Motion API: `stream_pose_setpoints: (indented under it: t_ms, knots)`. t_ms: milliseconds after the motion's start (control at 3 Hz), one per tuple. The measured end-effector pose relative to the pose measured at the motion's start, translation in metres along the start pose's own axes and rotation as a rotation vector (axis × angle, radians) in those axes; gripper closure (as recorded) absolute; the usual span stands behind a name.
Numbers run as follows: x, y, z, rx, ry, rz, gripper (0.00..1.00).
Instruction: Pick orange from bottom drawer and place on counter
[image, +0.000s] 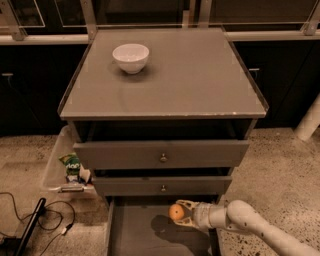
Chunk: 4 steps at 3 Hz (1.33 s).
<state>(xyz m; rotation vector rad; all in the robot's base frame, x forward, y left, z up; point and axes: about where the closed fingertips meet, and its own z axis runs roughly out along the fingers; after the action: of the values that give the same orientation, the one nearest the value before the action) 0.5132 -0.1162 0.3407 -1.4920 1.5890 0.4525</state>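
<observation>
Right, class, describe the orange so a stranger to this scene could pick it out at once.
Find the grey three-drawer cabinet; its lowest shallow grey drawer is pulled open. Over that drawer's floor, the white arm's end effector grips a small round orange fruit. It is the only orange-coloured thing, far below the white bowl on top.

A speckled stone floor (280, 165) spreads to left and right under dim light. Dark cupboards (30, 100) line the far wall below a pale rail (40, 39). A clear bin (54, 167) holding snack packets (72, 163) sits left, black cables (35, 227) lie near left, and a white post (311, 120) stands right. The gripper (178, 212) is low, near centre.
</observation>
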Motion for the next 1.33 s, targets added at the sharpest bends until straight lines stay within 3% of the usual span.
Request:
stream_pose_setpoints:
  t_ms: [333, 1000, 1333]
  knots:
    - [-0.014, 0.02, -0.001, -0.041, -0.006, -0.017, 1.0]
    - [-0.024, 0.016, -0.009, -0.026, -0.001, -0.04, 1.0]
    - [-0.087, 0.003, -0.064, 0.034, 0.009, -0.146, 1.0]
